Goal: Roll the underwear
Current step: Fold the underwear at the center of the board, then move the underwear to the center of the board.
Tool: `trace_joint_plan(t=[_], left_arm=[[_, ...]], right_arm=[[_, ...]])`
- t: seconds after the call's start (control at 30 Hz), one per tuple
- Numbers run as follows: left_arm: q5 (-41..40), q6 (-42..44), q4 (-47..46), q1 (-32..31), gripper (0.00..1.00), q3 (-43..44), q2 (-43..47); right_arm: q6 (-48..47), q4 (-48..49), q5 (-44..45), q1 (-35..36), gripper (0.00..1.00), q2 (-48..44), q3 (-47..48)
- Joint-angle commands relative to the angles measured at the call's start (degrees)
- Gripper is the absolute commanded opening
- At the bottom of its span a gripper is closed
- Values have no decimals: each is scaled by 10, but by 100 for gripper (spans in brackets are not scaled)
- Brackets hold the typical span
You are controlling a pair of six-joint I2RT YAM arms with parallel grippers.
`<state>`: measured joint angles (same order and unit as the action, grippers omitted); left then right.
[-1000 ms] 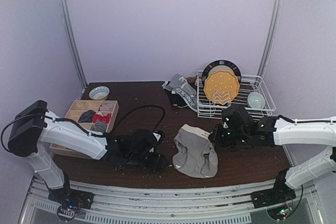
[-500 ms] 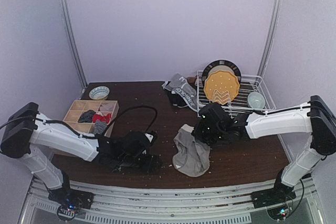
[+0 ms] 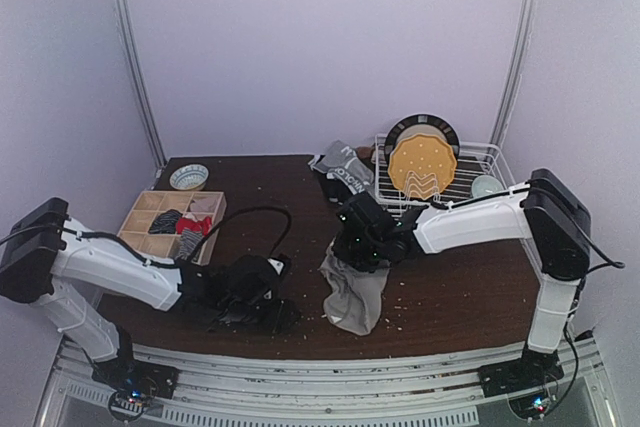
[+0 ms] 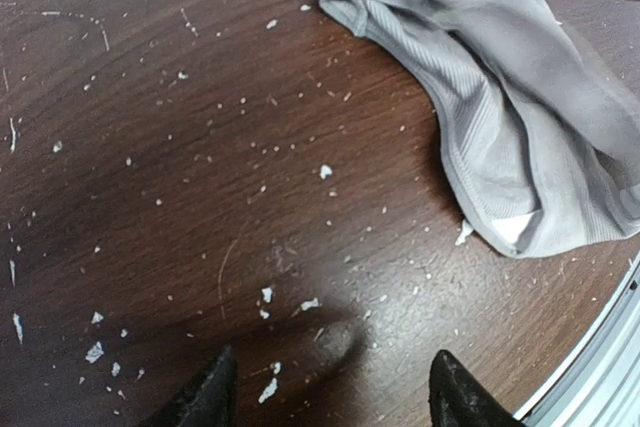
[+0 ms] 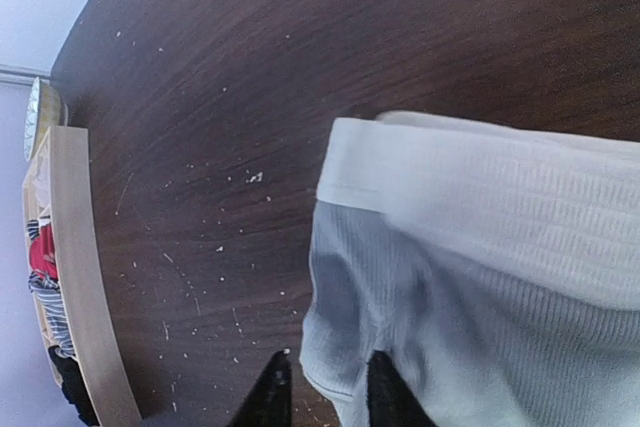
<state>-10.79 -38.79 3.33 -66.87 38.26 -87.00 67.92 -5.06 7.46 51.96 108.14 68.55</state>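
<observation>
Over at nine o'clock on the table (image 3: 470,287) sits a wooden divider tray (image 3: 140,217), with dark, red and striped cloth in some of its cells. A small patterned bowl (image 3: 188,177) stands just behind it at ten o'clock.

Moving in, the left gripper (image 4: 335,402) hovers low over the wood at seven o'clock. Its fingers are spread wide with nothing between them, only white flecks (image 4: 325,172) scattered on the dark grain.

Now to six o'clock: the grey underwear (image 3: 355,297) lies crumpled near the front edge, just to the right of the left gripper and clear of it.

The right gripper (image 5: 325,397) reaches in from three o'clock and sits over the far end of the cloth. In its wrist view the fingertips stand a narrow gap apart and the ribbed hem runs between them. Whether they are actually pinching it, I can't tell.

At twelve o'clock a heap of briefs (image 3: 343,175) rests at the back, one showing a white-lettered band.

Furthest right, at two o'clock, a white wire dish rack (image 3: 465,172) holds an orange plate (image 3: 422,165) upright.
</observation>
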Motion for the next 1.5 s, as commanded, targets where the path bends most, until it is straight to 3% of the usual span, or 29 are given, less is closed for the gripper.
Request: trace_joint_plan(t=[0.0, 0.13, 0.23, 0.37, 0.53, 0.8, 1.13, 1.47], left_arm=[[-13, -13, -10, -4, 63, -16, 20], [-24, -20, -10, -5, 63, -24, 35], [-30, -22, -4, -5, 63, -25, 45], [-31, -17, 11, -5, 67, -15, 63], [-1, 6, 16, -5, 70, 44, 53], [35, 40, 72, -2, 72, 210, -79], [115, -3, 61, 25, 60, 256, -169], [140, -10, 51, 42, 43, 272, -208]], right_arm=[[-53, -50, -54, 9, 33, 33, 67], [-105, -93, -73, 27, 54, 49, 127], [-134, -131, -68, 34, 57, 38, 152], [-181, -148, -35, 40, 58, -58, 109], [-222, -162, 7, 41, 56, -162, -9], [-188, -63, 35, 8, 55, -280, -205], [-182, 7, -16, -29, 55, -274, -253], [-219, -8, -28, -49, 55, -203, -176]])
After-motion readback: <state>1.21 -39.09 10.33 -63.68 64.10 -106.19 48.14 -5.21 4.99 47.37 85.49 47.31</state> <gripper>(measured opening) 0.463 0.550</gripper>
